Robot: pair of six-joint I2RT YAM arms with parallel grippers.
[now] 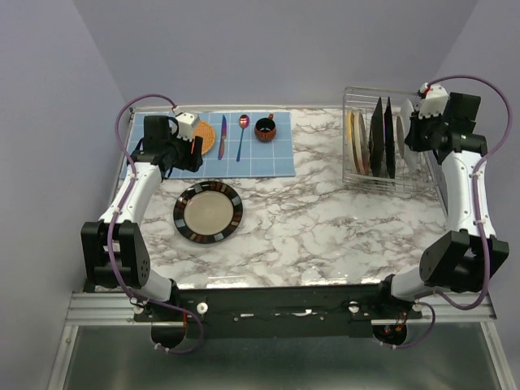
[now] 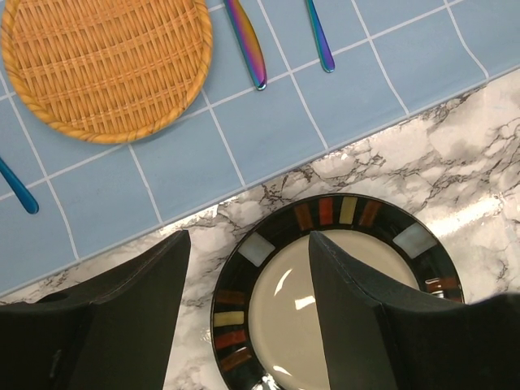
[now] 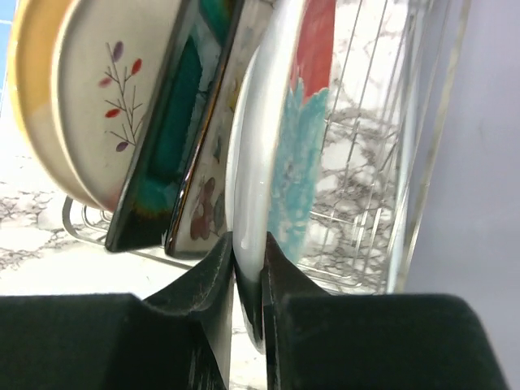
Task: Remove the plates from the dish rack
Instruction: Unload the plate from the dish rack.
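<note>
The wire dish rack stands at the back right with several plates upright in it. In the right wrist view, left to right, they are the cream-yellow sprig plate, the square dark plate with teal centre, the square cream floral plate and the round red plate with teal centre. My right gripper is shut on the rim of the red plate, which is still in the rack. The black-rimmed beige plate lies flat on the table. My left gripper is open and empty above its far rim.
A blue tiled mat at the back left holds an orange woven disc, a knife, a spoon and a brown mug. The rack sits close to the right wall.
</note>
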